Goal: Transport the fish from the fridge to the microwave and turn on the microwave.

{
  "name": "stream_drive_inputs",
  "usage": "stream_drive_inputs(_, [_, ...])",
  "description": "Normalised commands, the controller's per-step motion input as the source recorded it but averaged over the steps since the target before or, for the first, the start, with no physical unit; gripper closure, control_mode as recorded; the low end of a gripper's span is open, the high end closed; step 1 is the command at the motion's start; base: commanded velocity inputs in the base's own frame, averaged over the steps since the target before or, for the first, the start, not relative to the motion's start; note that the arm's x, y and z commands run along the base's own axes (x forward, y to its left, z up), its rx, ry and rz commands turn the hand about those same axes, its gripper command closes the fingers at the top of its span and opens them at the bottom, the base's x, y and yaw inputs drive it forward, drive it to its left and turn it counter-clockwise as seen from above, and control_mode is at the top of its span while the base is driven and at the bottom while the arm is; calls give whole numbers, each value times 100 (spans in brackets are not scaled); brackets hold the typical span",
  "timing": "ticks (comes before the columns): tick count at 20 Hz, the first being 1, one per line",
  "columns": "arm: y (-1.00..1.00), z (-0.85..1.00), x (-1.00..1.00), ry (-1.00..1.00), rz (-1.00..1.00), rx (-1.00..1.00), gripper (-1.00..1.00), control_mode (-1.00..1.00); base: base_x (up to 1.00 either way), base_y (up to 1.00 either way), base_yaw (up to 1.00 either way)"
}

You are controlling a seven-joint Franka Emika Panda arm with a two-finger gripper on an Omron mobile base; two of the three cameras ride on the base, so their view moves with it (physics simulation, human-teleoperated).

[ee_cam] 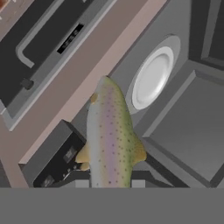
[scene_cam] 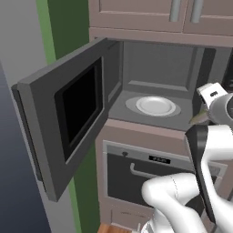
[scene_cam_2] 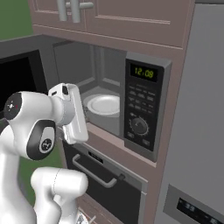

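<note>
1. Microwave [scene_cam: 150, 68]: door [scene_cam: 63, 118] swung wide to the left, cavity mouth clear across its front edge.
2. Oven [scene_cam_2: 105, 175] below, its bar handle jutting forward.
3. White plate [scene_cam: 155, 105] lies bare, centred on the cavity floor.
4. Gripper [ee_cam: 112, 183] pinching the fish [ee_cam: 110, 140] at the cavity's right front corner, short of the plate.

A dark oven [scene_cam: 136, 175] with a horizontal bar handle [scene_cam_2: 94, 173] sits below; pinkish cabinet doors [scene_cam: 136, 11] hang above, green wall [scene_cam: 68, 27] left

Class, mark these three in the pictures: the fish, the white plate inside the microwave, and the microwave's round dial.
fish [ee_cam: 109, 135], hand view, spotted mid-body.
white plate [scene_cam: 155, 105], left base view, its centre.
round dial [scene_cam_2: 139, 125], right base view, knob face.
</note>
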Motion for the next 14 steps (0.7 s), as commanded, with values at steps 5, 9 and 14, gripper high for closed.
stream_drive_inputs(5, [0,0,0,0,0,0,100,100,3,-7,4])
stream_drive_inputs(9, [-12,0,0,-13,6,0,100,-100,0,0,0])
stream_drive_inputs(14, [-19,0,13,-17,14,0,100,-100,0,0,0])
